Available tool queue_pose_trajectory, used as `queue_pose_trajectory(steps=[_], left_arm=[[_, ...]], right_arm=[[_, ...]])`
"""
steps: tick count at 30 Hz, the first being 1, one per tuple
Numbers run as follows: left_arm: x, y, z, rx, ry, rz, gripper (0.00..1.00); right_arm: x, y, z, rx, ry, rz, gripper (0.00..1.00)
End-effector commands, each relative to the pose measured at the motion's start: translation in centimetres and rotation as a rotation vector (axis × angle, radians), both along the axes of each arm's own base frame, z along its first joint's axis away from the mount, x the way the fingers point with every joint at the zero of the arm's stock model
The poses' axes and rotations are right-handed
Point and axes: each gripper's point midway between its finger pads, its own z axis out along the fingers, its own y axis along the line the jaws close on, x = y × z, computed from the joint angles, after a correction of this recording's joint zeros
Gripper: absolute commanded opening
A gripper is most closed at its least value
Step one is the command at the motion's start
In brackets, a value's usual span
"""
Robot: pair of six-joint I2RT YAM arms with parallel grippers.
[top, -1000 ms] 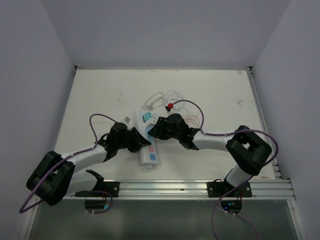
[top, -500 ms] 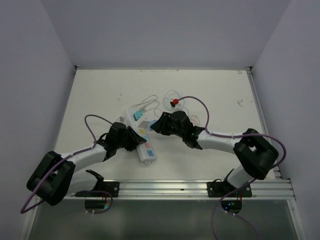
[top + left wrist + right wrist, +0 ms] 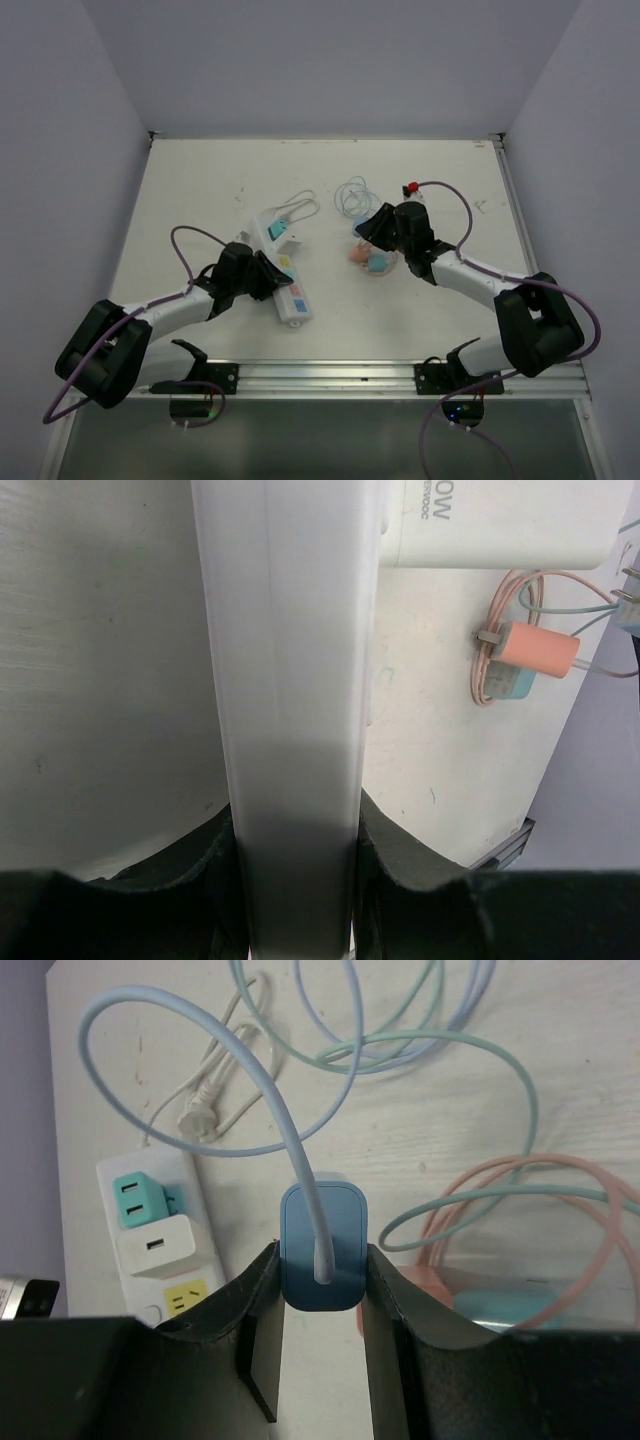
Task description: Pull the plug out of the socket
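Gripping the blue plug (image 3: 322, 1245) by its flat sides in the right hand (image 3: 370, 233), closed snugly on it, clear of every outlet and well apart from the socket (image 3: 293, 300). Pinning that socket to the desk (image 3: 200, 190) with the left hand (image 3: 258, 277), clamped tight across the white body about midway along. Likely done with the pull itself, judging by the gap.

Plenty left to go wrong, chiefly through the pale blue cord (image 3: 250, 1070): arching up from the plug and running back among loose green and pink loops (image 3: 520, 1200), so liable to snag and drag the bundle along on any further lift. Could slip, too, given smooth plastic faces and a pinch on two sides only. Could jolt the strip on release, with a teal adapter (image 3: 138, 1200) and a white charger (image 3: 160, 1250) seated in it and adding top weight.

As to looks: a long white bar lying slantwise left of the desk's middle, teal and white blocks near the far end, a yellow face next, pink and blue faces toward the near end, a thin white lead (image 3: 300, 207) curling off the far end.
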Motion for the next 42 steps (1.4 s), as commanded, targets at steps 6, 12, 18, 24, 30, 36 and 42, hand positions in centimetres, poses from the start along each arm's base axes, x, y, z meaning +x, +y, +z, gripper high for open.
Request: queue_pose_trajectory(steps=[6,12,18,24,30,36,42], left_arm=[[-1.1,1.3,-2.4,0.11,0.047,-0.054,0.0],[-1.3,1.1,-2.5,0.101,0.05,-0.069,0.0],[-1.1,0.9,-2.2,0.089,0.042,-0.075,0.0],[-1.1,0.7,-2.0,0.082,0.04,-0.082,0.0],[-0.9,0.5,-1.8,0.076,0.035,-0.087,0.0],[-1.1,0.4,-1.8,0.072,0.038,-0.096,0.0],[-1.3,0.3,-1.5,0.065,0.025,-0.112,0.0]], right_arm=[[-0.1,-1.7,-2.5,0.015,0.127,0.044,0.09],[0.1,-3.4,-3.2,-0.023,0.162,0.029,0.44],[0.3,-4.8,-1.3,-0.092,0.12,0.03,0.74],[-0.1,-6.2,1.1,-0.179,0.094,0.022,0.93],[-0.4,-4.7,5.8,-0.144,-0.02,0.082,0.96],[-0.9,-0.1,9.8,-0.127,-0.127,0.181,0.98],[-1.2,6.4,9.8,-0.055,-0.113,0.317,0.99]])
